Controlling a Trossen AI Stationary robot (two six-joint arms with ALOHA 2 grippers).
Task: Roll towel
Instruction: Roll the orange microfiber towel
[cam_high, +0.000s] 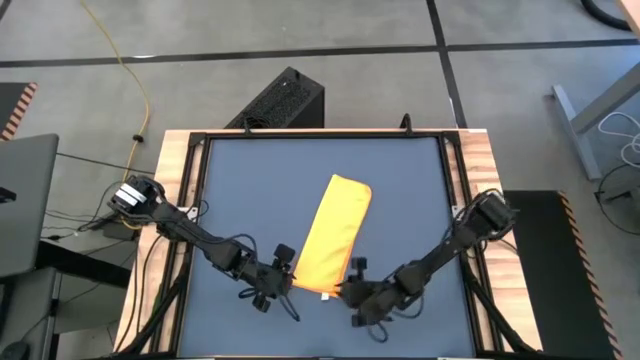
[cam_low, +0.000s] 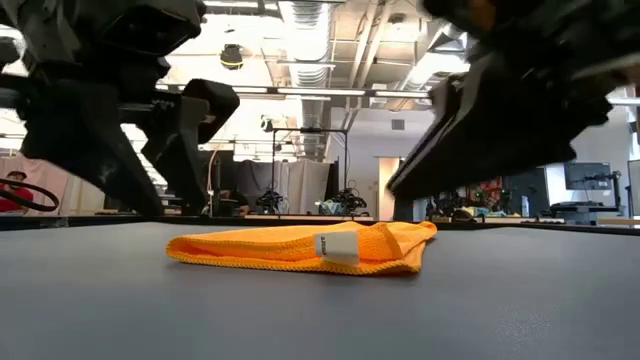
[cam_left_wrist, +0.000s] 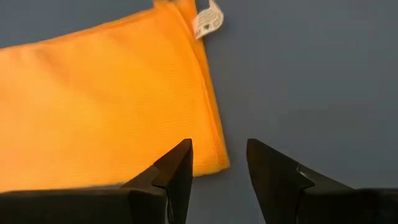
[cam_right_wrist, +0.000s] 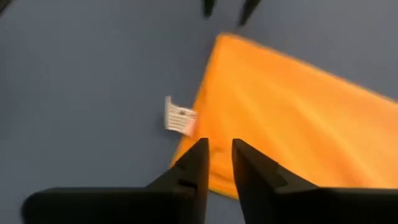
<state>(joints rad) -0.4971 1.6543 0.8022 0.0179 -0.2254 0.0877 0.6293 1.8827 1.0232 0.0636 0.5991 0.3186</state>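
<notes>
Now the towel (cam_high: 334, 235) lies flat on the table (cam_high: 250, 190), folded into a long yellow strip that runs from mid-table toward the near edge, its white tag (cam_high: 324, 295) at the near end; both grippers sit at that near end, one at each corner. Left gripper (cam_high: 283, 271) hangs just beside the strip's near left corner; its jaws stand apart with nothing between them, and in the left wrist view one finger (cam_left_wrist: 177, 171) overlaps the towel's edge while the other is over bare table. Right gripper (cam_high: 351, 284) is at the near right corner, close to the tag; its jaws show a narrow gap in the right wrist view, tips over the towel's edge; whether they pinch cloth cannot be told; the low view shows the towel low and loose between both arms.
</notes>
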